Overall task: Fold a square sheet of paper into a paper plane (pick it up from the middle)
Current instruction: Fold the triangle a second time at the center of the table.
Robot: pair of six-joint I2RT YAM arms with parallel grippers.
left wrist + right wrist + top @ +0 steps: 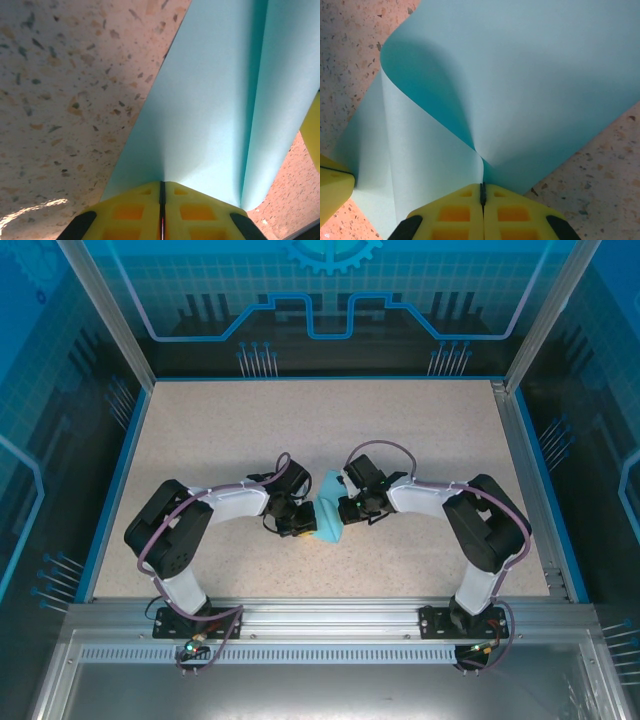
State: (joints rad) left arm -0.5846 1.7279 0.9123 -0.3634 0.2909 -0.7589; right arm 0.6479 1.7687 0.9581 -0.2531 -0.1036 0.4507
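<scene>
no legible text, labels, brands or numbers; a wordless blue gear emblem (333, 252) on the back panel (330, 300)

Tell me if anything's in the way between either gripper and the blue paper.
Nothing visible. The left gripper and right gripper are each shut on the square sheet of paper, from opposite sides.

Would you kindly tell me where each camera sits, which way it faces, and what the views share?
Top external: above and behind the arms, looking down at the table; both arms show, left gripper and right gripper meeting at the blue sheet of paper.
Left wrist: on the left arm, looking along its shut yellow fingers at the pinched sheet.
Right wrist: likewise, along its own shut fingers.
Shared: the sheet and speckled table.
</scene>
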